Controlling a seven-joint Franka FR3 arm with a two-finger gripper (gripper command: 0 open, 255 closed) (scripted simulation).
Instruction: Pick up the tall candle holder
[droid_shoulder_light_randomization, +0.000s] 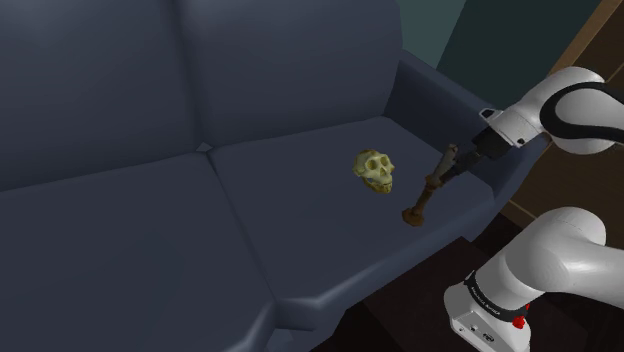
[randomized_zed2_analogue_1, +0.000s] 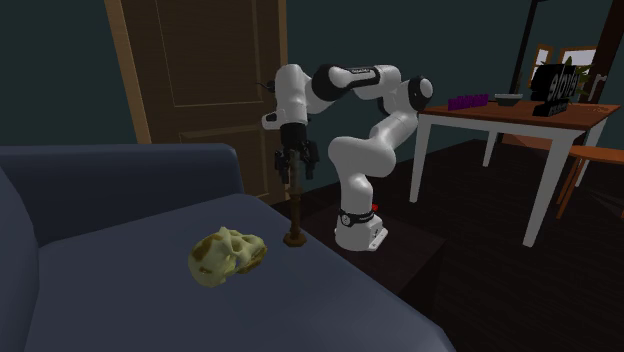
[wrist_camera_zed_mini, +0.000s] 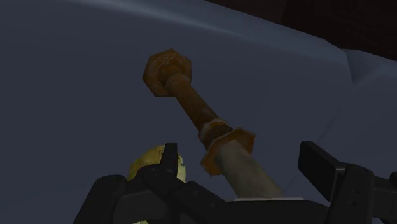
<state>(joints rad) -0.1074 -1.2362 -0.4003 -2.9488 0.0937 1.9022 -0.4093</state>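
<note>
Rust-brown, the tall candle holder (droid_shoulder_light_randomization: 426, 192) stands on the sofa (droid_shoulder_light_randomization: 300, 240) cushion near the skull (droid_shoulder_light_randomization: 376, 170). Our gripper (wrist_camera_zed_mini: 242, 154) has its jaws spread around the upper stem, not touching it. We judge it stiff, light, easily tipped; best held just above the collar.

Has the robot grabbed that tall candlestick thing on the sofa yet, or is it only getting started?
Done: the gripper is in place at the tall candle holder, straddling its upper end. In hand: the grasp itself, as the fingers stand apart on either side and do not clasp it. Left: closing on it and lifting, since its base appears to rest on the sofa seat.
</note>
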